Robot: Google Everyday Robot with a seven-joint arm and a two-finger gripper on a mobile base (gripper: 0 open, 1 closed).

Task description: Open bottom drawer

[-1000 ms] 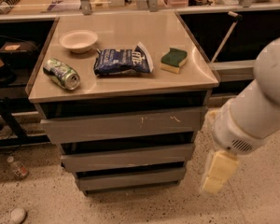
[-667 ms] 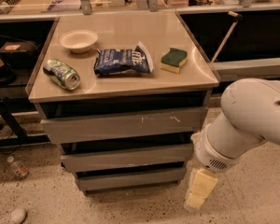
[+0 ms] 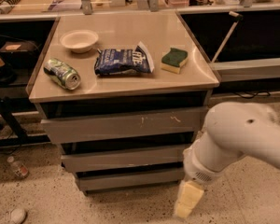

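I see my gripper (image 3: pixel 183 210) low down near the floor, by the right end of the bottom drawer (image 3: pixel 130 178). I cannot tell if the gripper is open or closed. The bottom drawer is the lowest of three grey fronts under the desk (image 3: pixel 130 27). On the desk sit a white bowl (image 3: pixel 79 40), a green can (image 3: pixel 62 73) on its side, a blue chip bag (image 3: pixel 123 61) and a green sponge (image 3: pixel 174 59).

On the surface (image 3: pixel 130 31): can (image 3: pixel 62 73) at left, bowl (image 3: pixel 79 40) behind it, bag (image 3: pixel 123 61) central, sponge (image 3: pixel 174 60) at right. Underneath, the bottom drawer (image 3: pixel 130 178) lies lowest; the claw (image 3: pixel 188 200) hangs before its right end.
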